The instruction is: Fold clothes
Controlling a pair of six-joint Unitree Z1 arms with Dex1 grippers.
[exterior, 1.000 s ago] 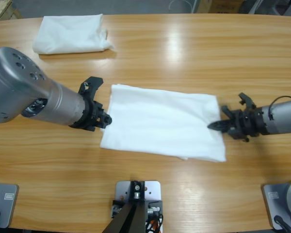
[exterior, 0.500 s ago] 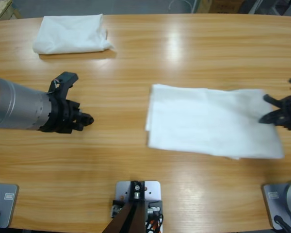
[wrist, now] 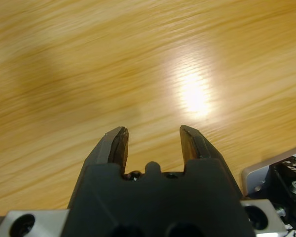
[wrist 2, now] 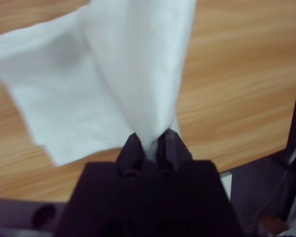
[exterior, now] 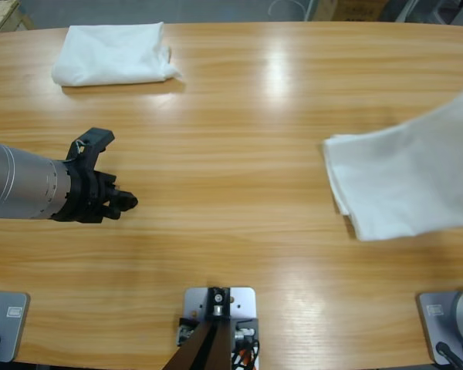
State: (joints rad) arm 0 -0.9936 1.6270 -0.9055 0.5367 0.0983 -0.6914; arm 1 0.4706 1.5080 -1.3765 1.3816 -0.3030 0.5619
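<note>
Overhead, my right gripper [wrist 2: 148,140] is cut off, clamped on a white T-shirt [exterior: 413,177]; my left gripper [wrist: 153,140] gapes empty over the table [exterior: 239,100].

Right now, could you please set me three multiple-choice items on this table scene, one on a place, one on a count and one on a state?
1. Where does the folded white bundle lie in the high view?
A. far left of the table
B. near right corner
C. under the left end effector

2. How many white garments show in the high view?
A. one
B. two
C. four

3. What is the state of the right end effector?
A. open and empty
B. shut on the white T-shirt
C. resting open on the bundle

Answers:
1 A: the bundle sits near the table's far left edge, apart from both arms.
2 B: the bundle, plus the T-shirt at the right edge.
3 B: the right wrist view shows cloth pinched between its jaws, while the left end effector stands open over bare wood.
</note>
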